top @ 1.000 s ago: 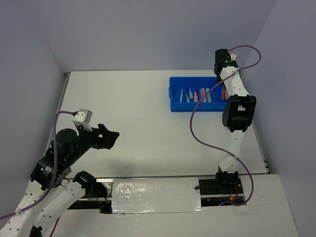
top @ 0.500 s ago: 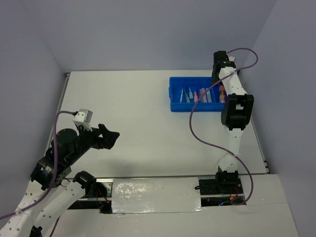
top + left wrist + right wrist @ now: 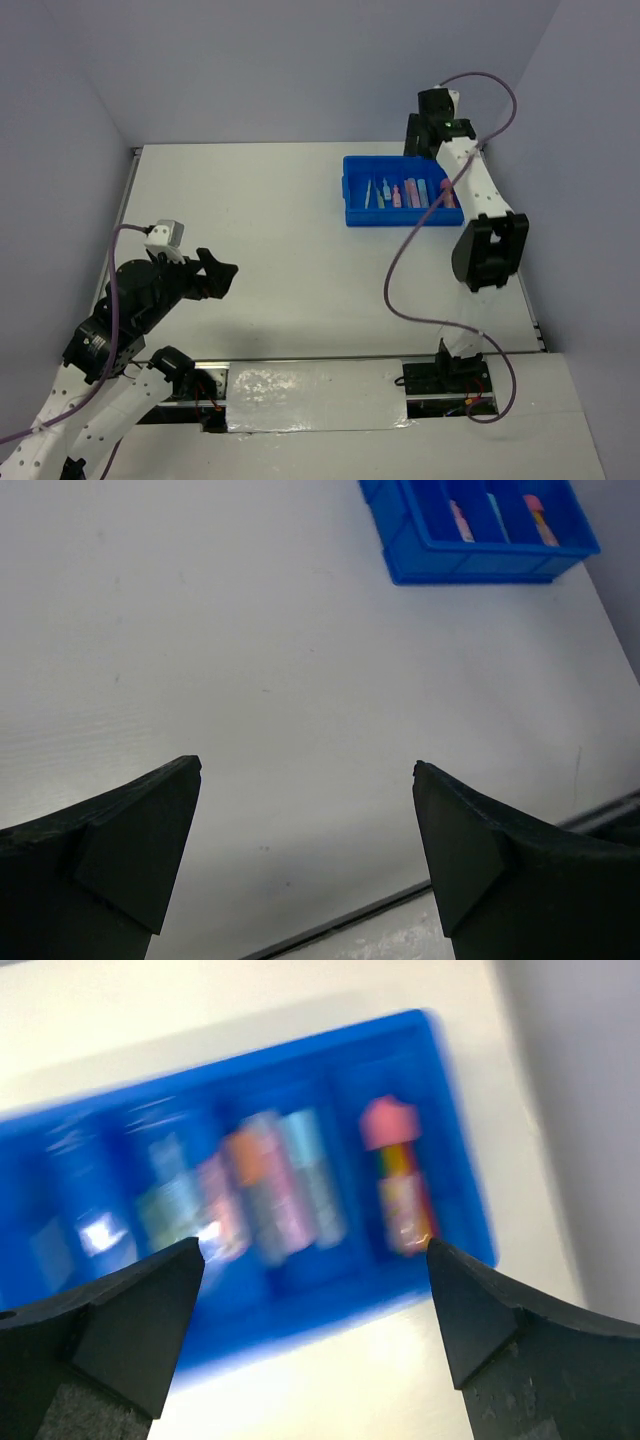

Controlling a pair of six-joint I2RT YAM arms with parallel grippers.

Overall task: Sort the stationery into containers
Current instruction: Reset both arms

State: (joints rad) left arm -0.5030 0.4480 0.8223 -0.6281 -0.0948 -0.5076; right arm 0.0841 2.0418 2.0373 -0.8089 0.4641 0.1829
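- The left gripper (image 3: 305, 770) hangs over the near-left part of the bench (image 3: 260, 220), well apart from everything else. Its jaws are spread wide, with nothing but bare bench surface between them.
- We can find no loose pen or highlighter on the bench in any view, so the left arm seems to have nothing within reach to collect.
- The blue divided tray (image 3: 390, 218) sits toward the far right of the bench. The stationery (image 3: 400, 192) lies inside it, side by side in the narrow compartments.
- The wrist view is blurred, so we can tell only pastel highlighter bodies there, not each piece. A pink-capped tube (image 3: 400, 1185) does show in the tray's right-hand end compartment.
- The right gripper (image 3: 315, 1250) is above the far right end of the tray. It is released, with its fingers wide apart and nothing gripped between them.
- We judge the step in hand to be the drop-off, with the piece delivered and the right arm free of it.
- We judge the sorting to be at or very near its end, since every piece we can see lies inside the tray.
- Next, the right arm should lift clear without clipping the tray wall, and we should check the bench for any stray piece. If there is none, both arms can go to rest.
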